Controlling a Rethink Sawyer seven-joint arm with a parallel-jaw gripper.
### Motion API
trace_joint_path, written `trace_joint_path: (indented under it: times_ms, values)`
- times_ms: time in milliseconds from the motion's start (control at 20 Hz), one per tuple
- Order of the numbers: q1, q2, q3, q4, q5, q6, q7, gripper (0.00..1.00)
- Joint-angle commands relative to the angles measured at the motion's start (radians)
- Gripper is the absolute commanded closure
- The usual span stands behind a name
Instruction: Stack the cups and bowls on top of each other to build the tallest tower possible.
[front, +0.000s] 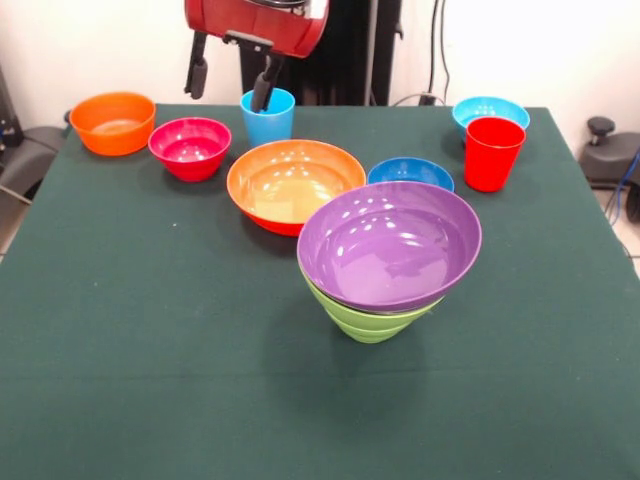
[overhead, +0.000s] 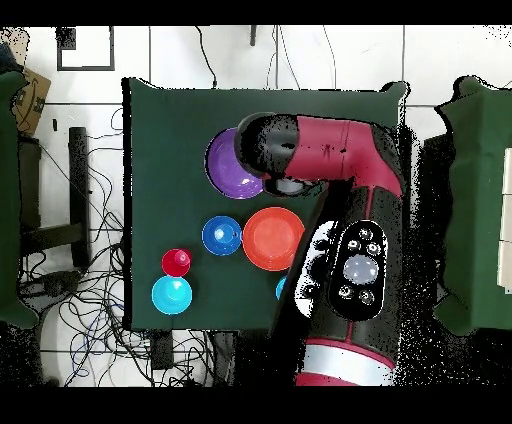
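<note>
My gripper (front: 230, 85) hangs at the table's far side, open. One finger (front: 262, 90) hangs above the light blue cup (front: 268, 118); the other finger (front: 198, 75) hangs left of the cup and apart from it. The red cup (front: 493, 153) stands at the far right, in front of the light blue bowl (front: 490, 108). The tower is the large purple bowl (front: 390, 245), tilted, on nested lime green bowls (front: 372, 320). The large orange bowl (front: 295, 183), dark blue bowl (front: 410, 173), magenta-red bowl (front: 190, 147) and small orange bowl (front: 112, 122) stand singly. In the overhead view the arm (overhead: 340, 150) hides my gripper.
The green table (front: 120, 330) runs wide in front of the tower. The overhead view shows the purple bowl (overhead: 230, 165), large orange bowl (overhead: 272, 238), dark blue bowl (overhead: 221, 236), red cup (overhead: 176, 262) and light blue bowl (overhead: 171, 294). Cables lie on the floor beside the table.
</note>
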Motion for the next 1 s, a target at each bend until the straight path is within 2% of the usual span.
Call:
trace_joint_path:
  times_ms: [50, 150, 250, 450, 650, 850, 1000]
  values:
    - [-0.006, 0.042, 0.158, 0.083, -0.111, -0.042, -0.252, 0.00]
    - [-0.014, 0.054, 0.168, 0.074, -0.120, -0.038, -0.254, 0.00]
    - [-0.036, 0.060, 0.194, 0.078, -0.128, -0.026, -0.303, 0.00]
    - [-0.118, 0.047, 0.318, 0.111, -0.200, 0.059, -0.656, 0.00]
    - [-0.204, 0.019, 0.435, 0.177, -0.238, 0.068, -0.893, 0.00]
    - [-0.254, -0.006, 0.487, 0.224, -0.287, 0.074, -1.003, 0.00]
    - [-0.267, -0.013, 0.491, 0.244, -0.312, 0.069, -1.038, 0.00]
